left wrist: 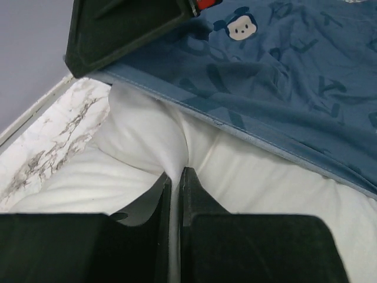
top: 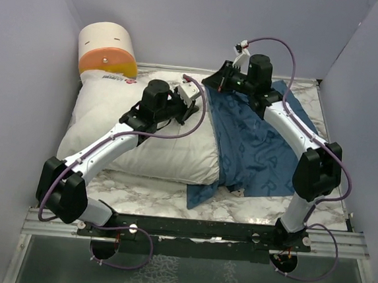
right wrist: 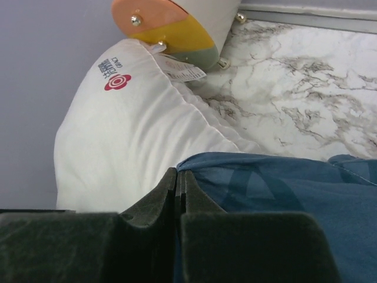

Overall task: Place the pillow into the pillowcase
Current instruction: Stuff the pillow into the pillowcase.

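The plump white pillow lies across the left and middle of the marble table, its red printed label near the far left corner. The dark blue pillowcase, printed with letters and a mouse face, is draped over the pillow's right end. My left gripper is shut on a pinched fold of the pillow's fabric just beneath the pillowcase hem. My right gripper is shut on the pillowcase's edge at the far side, held above the pillow. In the top view the two grippers sit close together.
A cream cylinder with an orange and yellow end stands at the back left, touching the pillow's far corner. Lavender walls close in the table on three sides. A metal rail carrying both arm bases runs along the near edge.
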`<state>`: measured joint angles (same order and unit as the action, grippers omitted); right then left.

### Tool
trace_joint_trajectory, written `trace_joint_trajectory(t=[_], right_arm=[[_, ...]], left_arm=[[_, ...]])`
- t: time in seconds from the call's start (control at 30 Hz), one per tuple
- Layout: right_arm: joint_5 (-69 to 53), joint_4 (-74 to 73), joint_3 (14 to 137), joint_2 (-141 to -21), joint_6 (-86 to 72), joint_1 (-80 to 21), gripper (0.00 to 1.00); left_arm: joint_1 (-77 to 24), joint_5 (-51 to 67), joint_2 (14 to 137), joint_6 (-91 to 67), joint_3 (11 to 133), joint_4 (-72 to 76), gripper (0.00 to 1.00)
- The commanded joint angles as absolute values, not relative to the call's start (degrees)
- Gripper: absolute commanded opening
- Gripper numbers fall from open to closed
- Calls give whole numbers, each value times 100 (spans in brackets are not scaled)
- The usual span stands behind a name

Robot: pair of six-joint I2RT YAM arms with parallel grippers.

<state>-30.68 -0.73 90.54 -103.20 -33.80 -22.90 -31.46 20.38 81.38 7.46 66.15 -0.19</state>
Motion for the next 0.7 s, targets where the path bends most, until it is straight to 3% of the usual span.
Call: trace_joint_trajectory(t=[0.0,0.13,0.23,0.47,0.57,0.67], right_arm=[[-2464,-174,8995,-10705,-3292,-2308,1],[-2993,-233,8821,-11072,-3170,-2336,6],[-3137,100,8325,-10654,-2979,-2338,27],[-3070,649,6602,-8023,-2442,-2329,74],[-3064,837,5611,-6852,-2376,-2325,87],[-3318,1038,4772,-5969,-2400,-2324,91]], left_arm=[[-3404,3226,7733,1083,6447,882,0],[-3264,2682,8142,664,6580,1111,0],[-3011,1847,8663,20,6847,1078,2],[-2465,1514,9137,-1237,7025,706,57],[-2412,1310,8584,-1242,6683,692,77],[-2379,1240,7777,-1221,6237,688,92]])
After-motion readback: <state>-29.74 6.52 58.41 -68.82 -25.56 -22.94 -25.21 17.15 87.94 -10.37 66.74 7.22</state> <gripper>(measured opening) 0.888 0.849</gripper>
